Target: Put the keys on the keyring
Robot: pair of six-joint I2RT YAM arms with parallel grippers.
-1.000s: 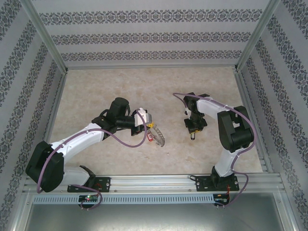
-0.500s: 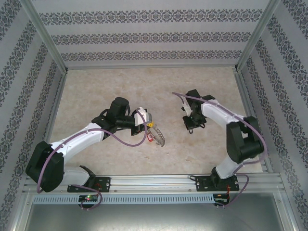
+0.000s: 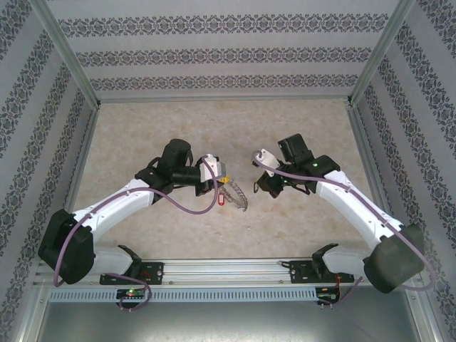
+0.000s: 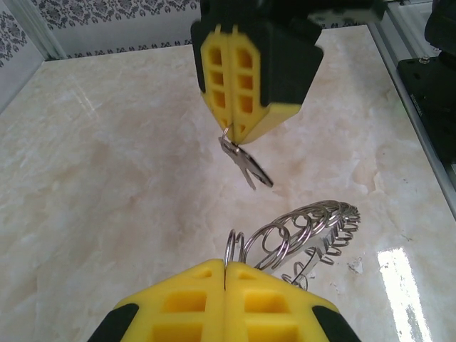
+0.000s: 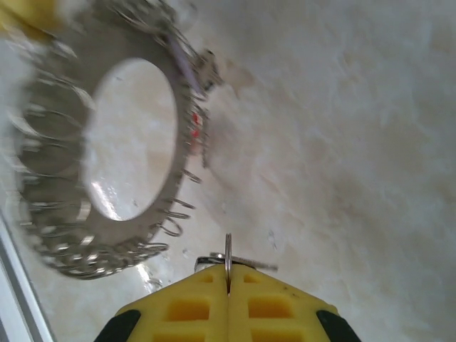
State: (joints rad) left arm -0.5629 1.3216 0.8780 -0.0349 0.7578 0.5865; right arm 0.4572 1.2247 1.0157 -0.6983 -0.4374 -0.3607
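My left gripper [image 3: 218,178] [image 4: 226,268] is shut on the edge of the keyring [image 3: 236,196] [image 4: 308,226], a silvery ring fringed with small rings and keys, held on edge well above the table. A red bit [image 3: 221,201] [image 5: 194,125] shows on it. My right gripper [image 3: 262,184] [image 5: 228,276] is shut on the small ring of one key [image 5: 229,261] [image 4: 246,161], which dangles below its yellow fingers [image 4: 242,75]. It hangs a short way right of the keyring, facing the left gripper. In the right wrist view the keyring [image 5: 64,235] is blurred at the left.
The marble-patterned table [image 3: 228,128] is walled by patterned panels at the back and sides. An aluminium rail [image 3: 228,271] with both arm bases runs along the near edge. A frame rail [image 4: 420,107] runs along the table's right side.
The right arm has stretched out and swung left, carrying its key up close to the keyring. The left gripper and keyring have barely moved.
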